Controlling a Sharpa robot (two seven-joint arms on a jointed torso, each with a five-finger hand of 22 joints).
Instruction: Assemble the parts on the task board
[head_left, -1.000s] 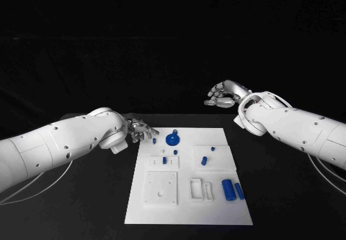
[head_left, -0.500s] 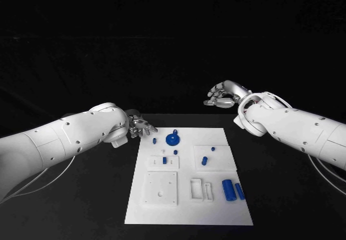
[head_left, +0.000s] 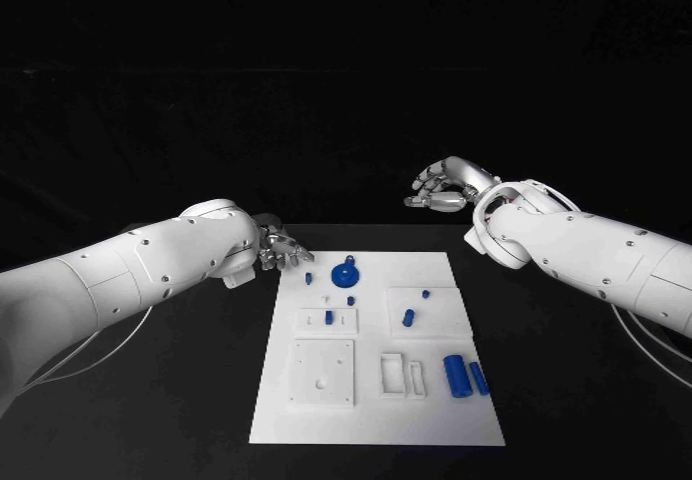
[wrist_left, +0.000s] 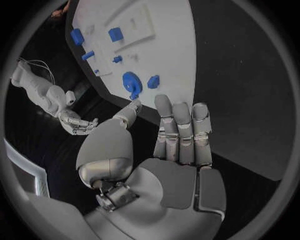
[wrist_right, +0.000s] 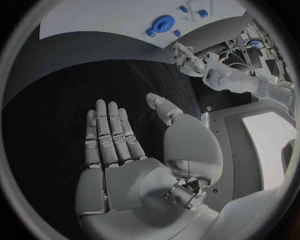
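Observation:
The white task board (head_left: 378, 410) lies in the middle of the black table. On its far part rests a round blue part (head_left: 346, 275) with small blue pieces (head_left: 408, 320) around it. Two blue cylinders (head_left: 456, 377) lie at the board's right edge. My left hand (head_left: 284, 250) hovers at the board's far left corner, fingers partly bent and empty. In the left wrist view that hand (wrist_left: 169, 150) sits just short of the round blue part (wrist_left: 132, 82). My right hand (head_left: 447, 188) is raised beyond the board's far right corner, and in the right wrist view the hand (wrist_right: 125, 150) is open and empty.
Raised white blocks with slots and holes (head_left: 323, 372) stand on the near half of the board. Bare black table (head_left: 144, 400) stretches along both sides. Cables (head_left: 656, 345) hang under the right arm.
My left hand has crept a little farther from me, along the board's far left corner. The right hand has barely lifted. The parts have not moved.

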